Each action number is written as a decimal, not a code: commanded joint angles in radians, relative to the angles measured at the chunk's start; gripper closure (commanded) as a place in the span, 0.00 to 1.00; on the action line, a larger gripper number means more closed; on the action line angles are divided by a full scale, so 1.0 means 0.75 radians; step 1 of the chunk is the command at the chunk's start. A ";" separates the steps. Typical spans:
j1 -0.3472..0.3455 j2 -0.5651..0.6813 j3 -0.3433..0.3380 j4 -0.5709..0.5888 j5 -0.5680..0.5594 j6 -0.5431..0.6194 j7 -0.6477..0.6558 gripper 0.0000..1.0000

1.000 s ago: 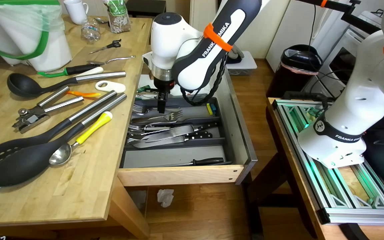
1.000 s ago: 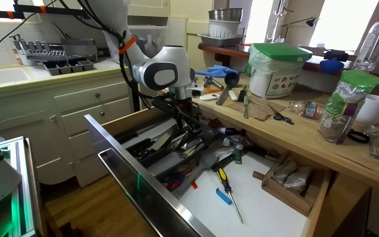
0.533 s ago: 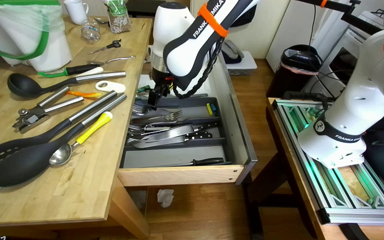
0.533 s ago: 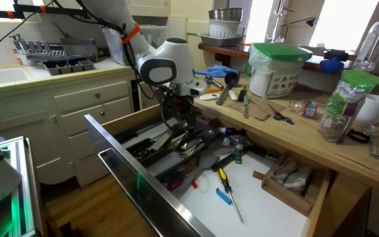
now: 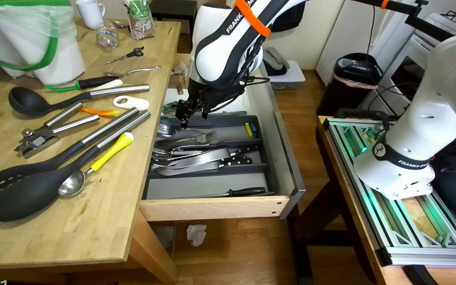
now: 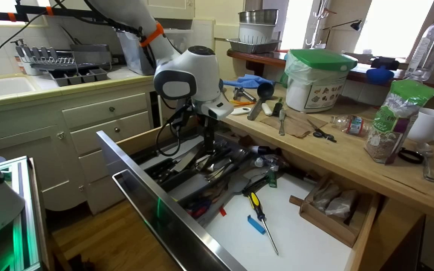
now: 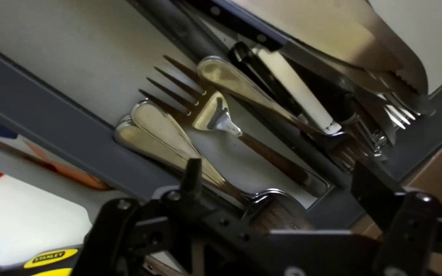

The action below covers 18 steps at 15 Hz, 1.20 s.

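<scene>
in the wrist view, "stanley" reads clearly on a yellow patch of the screwdriver (image 7: 40,264). in an exterior view, the arm (image 5: 224,63) bears "frank", the word breaking off at an orange strap (image 5: 252,18), and the black collar (image 5: 394,158) round the base (image 5: 394,178) bears "franka", with a round emblem near it. in an exterior view, "en" shows on the bag (image 6: 396,124); print on the bottle (image 6: 349,123) and bin (image 6: 296,92) is too small to read.

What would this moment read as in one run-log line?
Pincer: open, holding nothing, over cutlery tray | Tray contents: fork, knives | Drawer: open | Screwdriver: in drawer, outside tray
</scene>
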 commanded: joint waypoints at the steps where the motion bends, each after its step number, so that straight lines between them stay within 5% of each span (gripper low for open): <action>1: -0.034 -0.057 0.025 -0.050 0.166 0.008 0.085 0.00; 10: -0.029 -0.095 -0.016 -0.062 0.496 -0.001 0.190 0.00; 16: 0.040 -0.089 -0.142 -0.074 0.364 -0.078 0.366 0.00; 18: 0.019 -0.068 -0.115 -0.053 0.391 -0.055 0.294 0.00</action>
